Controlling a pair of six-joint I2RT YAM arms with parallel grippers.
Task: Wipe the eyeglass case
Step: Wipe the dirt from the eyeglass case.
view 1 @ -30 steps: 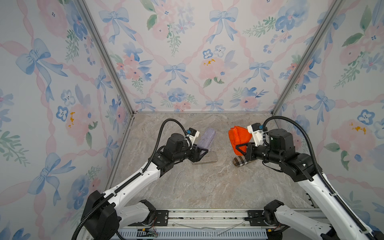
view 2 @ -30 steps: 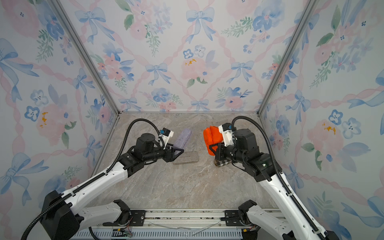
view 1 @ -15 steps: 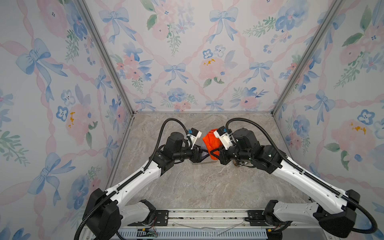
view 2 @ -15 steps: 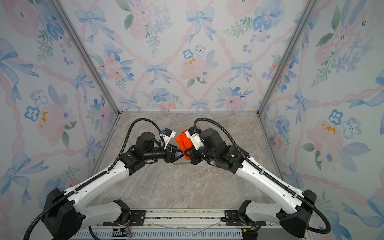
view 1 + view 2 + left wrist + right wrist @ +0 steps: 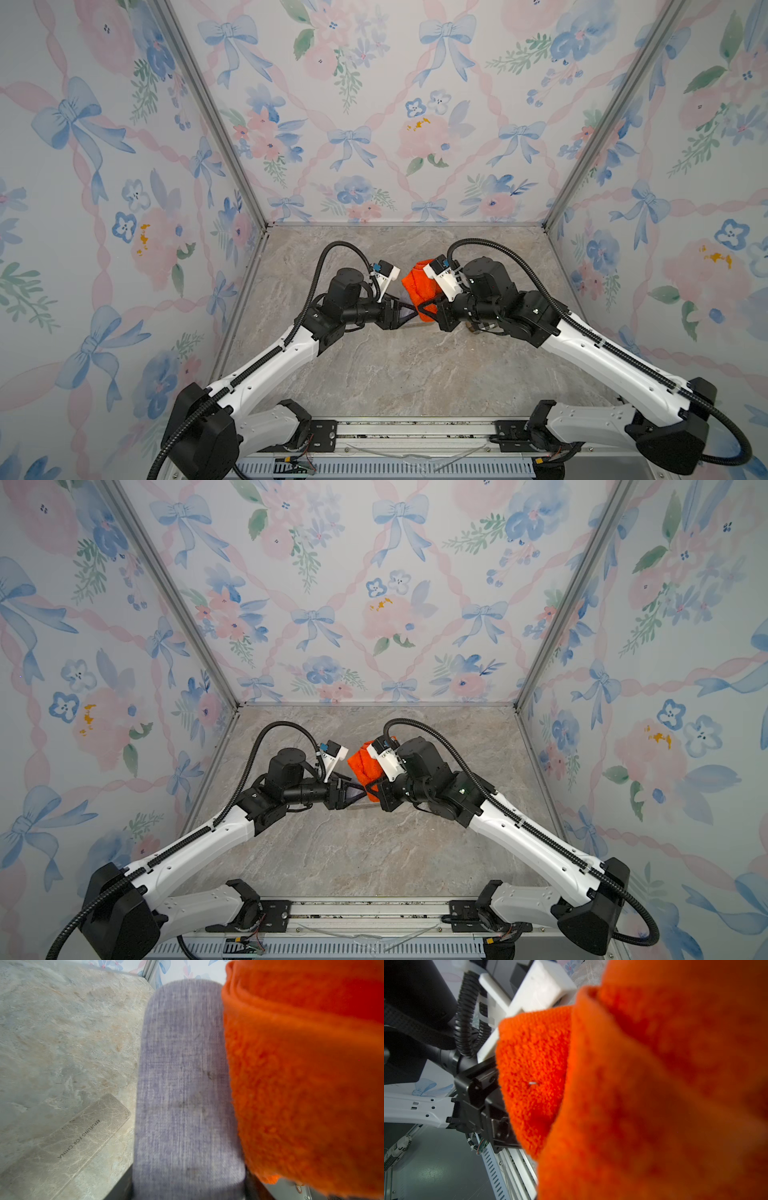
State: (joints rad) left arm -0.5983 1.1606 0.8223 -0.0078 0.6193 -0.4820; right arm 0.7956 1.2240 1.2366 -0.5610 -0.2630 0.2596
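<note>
With the left gripper (image 5: 401,312) clamped on the eyeglass case (image 5: 187,1084) and the right gripper (image 5: 430,309) gripping the orange cloth (image 5: 417,284) against it, wiping has likely begun; next, stroke along its length.

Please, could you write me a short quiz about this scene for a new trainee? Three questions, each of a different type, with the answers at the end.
1. True or false: the left gripper is shut on the orange cloth.
2. In the left wrist view, what lies on the table while the eyeglass case fills the middle of the picture? A) a pair of glasses B) a flat marbled piece printed REFUELING FOR CHINA C) a spray bottle
3. Fill in: the orange cloth is held by the ___ gripper.

Key
1. False: it is shut on the eyeglass case.
2. B
3. Right: the right gripper holds it.
</note>
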